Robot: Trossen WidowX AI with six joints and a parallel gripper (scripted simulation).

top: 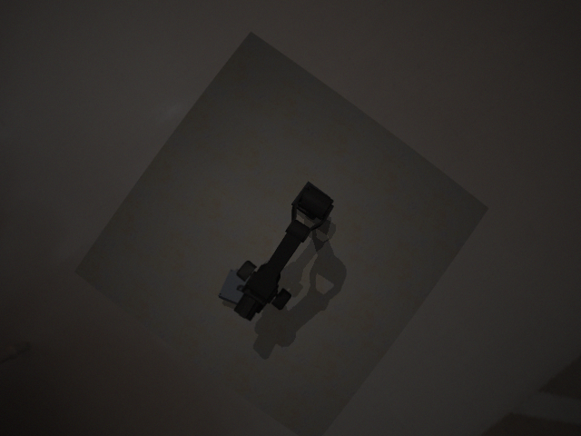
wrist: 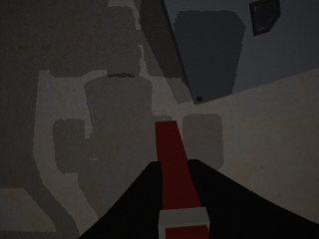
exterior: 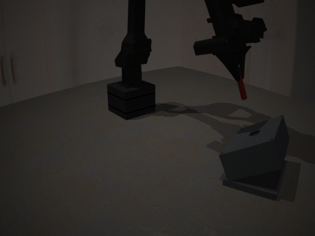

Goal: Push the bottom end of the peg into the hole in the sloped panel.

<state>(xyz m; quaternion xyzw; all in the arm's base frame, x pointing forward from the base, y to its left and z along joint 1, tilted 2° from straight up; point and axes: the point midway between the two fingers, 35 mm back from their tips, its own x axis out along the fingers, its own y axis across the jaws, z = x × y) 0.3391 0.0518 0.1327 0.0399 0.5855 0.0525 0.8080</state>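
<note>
Dim table [exterior: 76, 164]; top view hides red peg [exterior: 241, 87] gripper [exterior: 238, 73] clamps.

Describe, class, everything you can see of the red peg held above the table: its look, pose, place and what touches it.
The slim red peg is matte with a pale grey band near its upper end, and looks flat-sided in the wrist view. The black parallel-jaw gripper is shut on its upper part, so the lower end hangs free, tilted slightly. It is in the air, above the table and touching neither it nor the grey sloped panel. The dark hole lies ahead and off to one side of its tip. Nothing but the fingers touches it.
</note>
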